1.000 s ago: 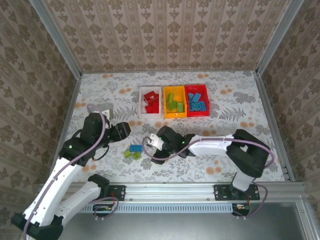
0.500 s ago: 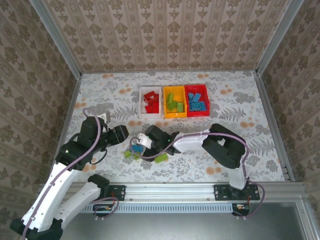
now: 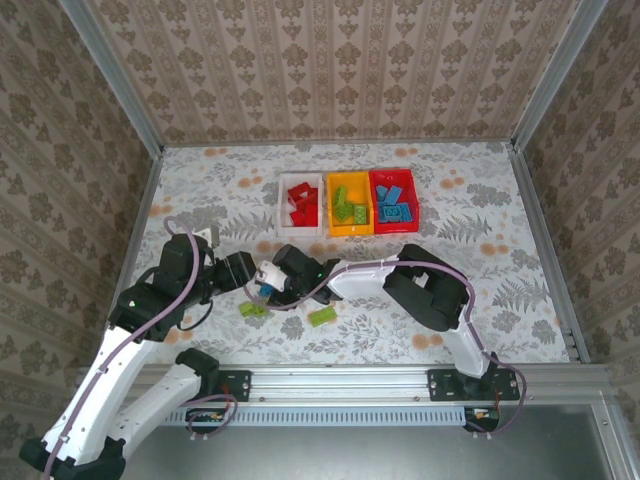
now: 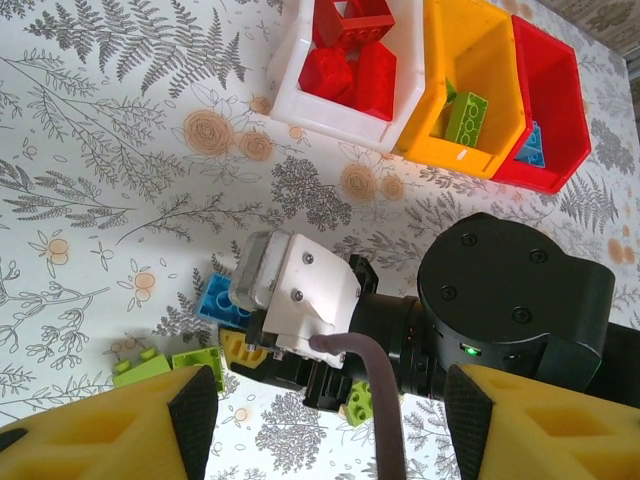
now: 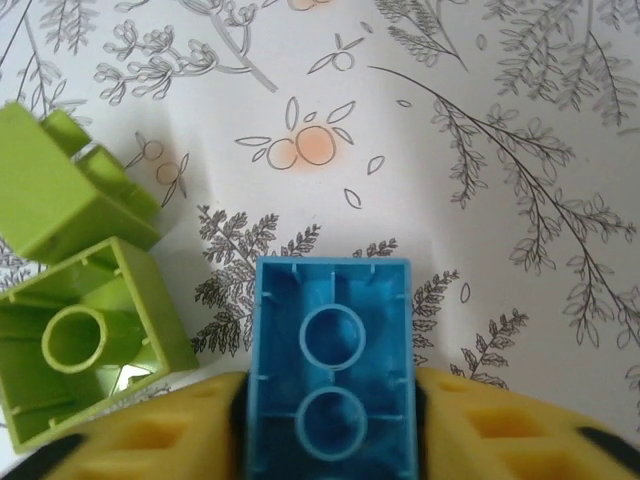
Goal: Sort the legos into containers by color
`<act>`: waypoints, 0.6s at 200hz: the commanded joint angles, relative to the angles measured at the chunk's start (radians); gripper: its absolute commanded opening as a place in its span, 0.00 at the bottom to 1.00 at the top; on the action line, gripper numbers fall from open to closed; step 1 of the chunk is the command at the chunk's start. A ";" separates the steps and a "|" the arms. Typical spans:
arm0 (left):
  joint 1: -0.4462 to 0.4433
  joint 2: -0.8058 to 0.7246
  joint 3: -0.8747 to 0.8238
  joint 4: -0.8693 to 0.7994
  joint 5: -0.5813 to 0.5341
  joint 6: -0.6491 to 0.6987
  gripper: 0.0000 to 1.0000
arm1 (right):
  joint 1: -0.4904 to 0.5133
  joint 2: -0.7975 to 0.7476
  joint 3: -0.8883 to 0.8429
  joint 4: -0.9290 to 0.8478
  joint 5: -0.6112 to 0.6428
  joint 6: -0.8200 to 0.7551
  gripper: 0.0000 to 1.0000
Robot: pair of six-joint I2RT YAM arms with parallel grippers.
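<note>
Across a floral-printed table [image 3: 200,190], at the far side: white bin [image 3: 300,232], yellow-orange bin [image 3: 349,232], red bin [image 3: 396,227], glossy plastic, side by side. Gaping wide, holding nothing: left gripper [image 4: 330,425]. Clamped on a blue brick [image 5: 333,340], near the table's left front: right gripper [image 5: 333,400]. Hollow underside up, two round tubes showing, long axis in line with the fingers, near end cut off. Just beside it: two lime green bricks [image 5: 85,350], one likewise upturned.

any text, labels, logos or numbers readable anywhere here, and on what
No readable text in any view.
blue brick: hollow underside faces the camera, plain tubes, no lettering.
green brick in the yellow bin: studs too small to tell any stamp.
white bin, yellow bin, red bin: no labels seen.
tablecloth: printed plants only.
</note>
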 commanded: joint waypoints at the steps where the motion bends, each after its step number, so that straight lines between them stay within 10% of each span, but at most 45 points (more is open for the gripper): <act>1: 0.009 -0.009 0.020 -0.016 0.010 -0.011 0.65 | 0.014 -0.003 -0.009 -0.034 -0.030 0.009 0.33; 64: 0.000 0.082 -0.011 0.170 0.103 0.000 0.65 | -0.056 -0.370 -0.166 -0.014 0.132 0.075 0.26; 120: -0.116 0.478 0.187 0.391 0.133 0.110 0.66 | -0.465 -0.632 -0.269 -0.128 0.255 0.357 0.26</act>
